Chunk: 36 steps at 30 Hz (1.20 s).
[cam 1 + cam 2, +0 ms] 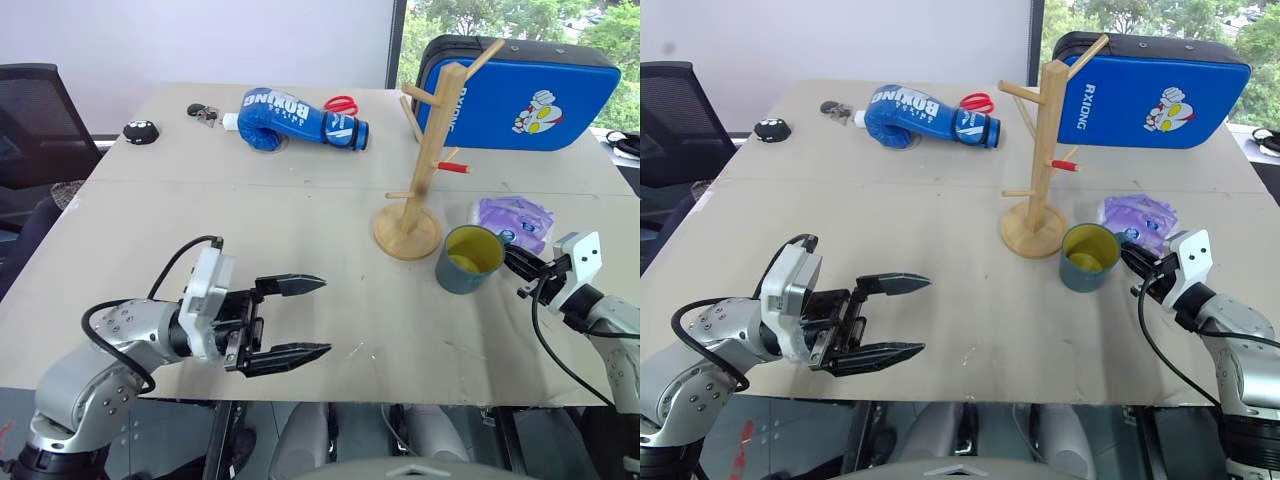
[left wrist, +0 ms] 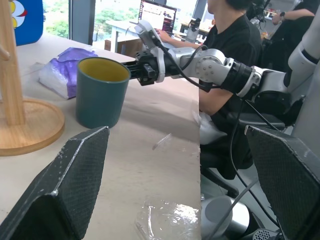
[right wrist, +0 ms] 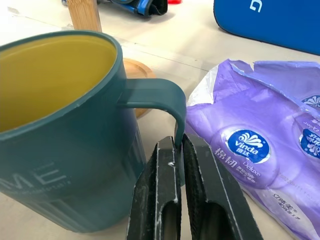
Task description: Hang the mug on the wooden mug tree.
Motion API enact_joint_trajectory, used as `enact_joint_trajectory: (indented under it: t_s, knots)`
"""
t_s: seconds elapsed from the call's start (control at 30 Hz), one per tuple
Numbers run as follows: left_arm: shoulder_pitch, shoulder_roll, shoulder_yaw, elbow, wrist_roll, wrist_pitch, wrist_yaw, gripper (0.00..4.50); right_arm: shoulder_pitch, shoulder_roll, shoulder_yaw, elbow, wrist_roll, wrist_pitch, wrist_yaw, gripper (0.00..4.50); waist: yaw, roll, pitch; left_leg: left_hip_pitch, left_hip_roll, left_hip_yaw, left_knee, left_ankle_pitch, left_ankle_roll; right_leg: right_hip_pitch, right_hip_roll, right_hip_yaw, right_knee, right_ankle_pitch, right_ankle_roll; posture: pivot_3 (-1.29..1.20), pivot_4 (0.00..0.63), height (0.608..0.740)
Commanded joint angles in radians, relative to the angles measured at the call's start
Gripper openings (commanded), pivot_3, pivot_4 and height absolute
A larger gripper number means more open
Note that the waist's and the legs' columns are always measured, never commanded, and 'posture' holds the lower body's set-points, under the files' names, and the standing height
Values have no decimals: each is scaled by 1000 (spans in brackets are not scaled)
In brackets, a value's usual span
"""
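Across the pale table [image 1: 300, 200], my left gripper [image 1: 300, 318] hovers spread wide and empty. Further right, the wooden mug tree [image 1: 425, 150] stands with the mug [image 1: 470, 260] upright just beside its base. My right gripper [image 3: 179, 150] is pinched on the mug's thin handle; I judge such a narrow hold could let it swing or slip when lifted.
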Motion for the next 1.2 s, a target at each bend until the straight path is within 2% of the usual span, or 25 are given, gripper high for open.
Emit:
enact_joint_trajectory:
  t_s: [0.03,0.47,0.73,1.2]
  knots:
    - [-15,-7,7,-7,-1,-17,-1,4500,3,-8,-28,-50,23,5,-9,123,0,0,0,0,0,0,0,0,0,0,0,0,0,0,0,0,150,740]
    - [5,-19,11,5,15,-33,-9,4500,20,-14,-65,-81,60,40,-37,123,0,0,0,0,0,0,0,0,0,0,0,0,0,0,0,0,150,740]
    - [6,-24,14,5,10,-31,-2,4500,51,-14,-131,-71,97,65,-60,123,1,0,0,0,0,0,0,0,0,0,0,0,0,0,0,0,150,740]
    - [-19,-42,-1,14,4,-25,12,4500,66,-18,-179,-162,172,118,-90,123,0,0,0,0,0,0,0,0,0,0,0,0,0,0,0,0,150,740]
